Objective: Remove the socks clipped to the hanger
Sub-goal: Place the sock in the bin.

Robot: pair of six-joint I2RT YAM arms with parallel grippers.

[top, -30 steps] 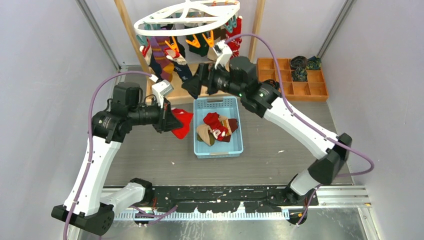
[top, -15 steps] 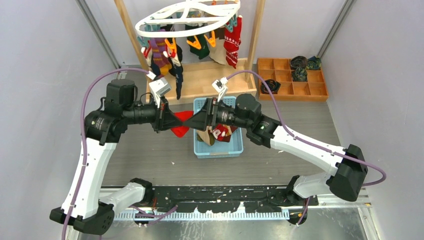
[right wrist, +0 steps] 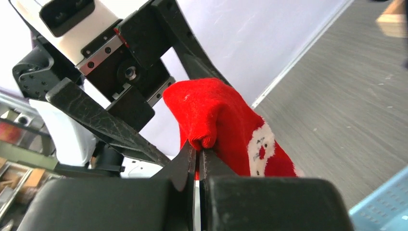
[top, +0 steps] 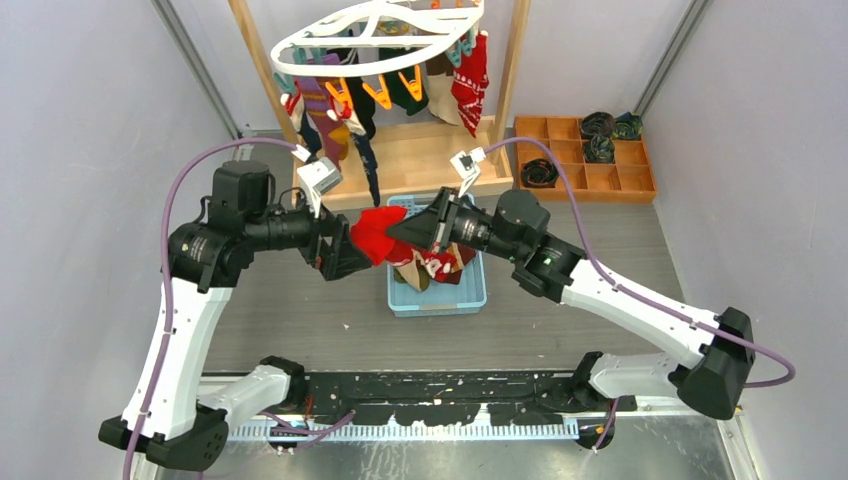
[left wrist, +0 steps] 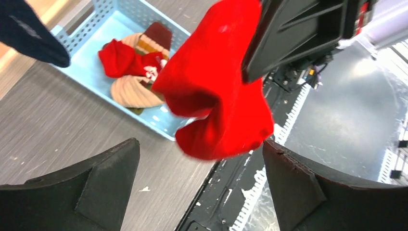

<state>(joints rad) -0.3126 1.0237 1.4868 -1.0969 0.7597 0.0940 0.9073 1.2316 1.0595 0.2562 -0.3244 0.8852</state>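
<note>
Right wrist view: a soft, felt-like red sock (right wrist: 216, 120) with a white Santa motif is pinched at a fold by the tightly closed right gripper (right wrist: 197, 151). The left gripper (left wrist: 199, 149) is spread wide around it, at the far left corner of the perforated blue plastic basket (top: 440, 307), nearer than the white oval hanger (top: 300, 45)

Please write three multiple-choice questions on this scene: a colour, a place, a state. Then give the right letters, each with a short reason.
1. What colour is the basket? A) green B) light blue C) white
2. Where is the red sock? A) clipped to the hanger B) inside the basket C) between the two grippers
3. How is the left gripper? A) open B) shut on the sock C) shut, empty
1 B: light blue walls. 2 C: it hangs between them. 3 A: fingers apart; the right gripper pinches the sock.
</note>
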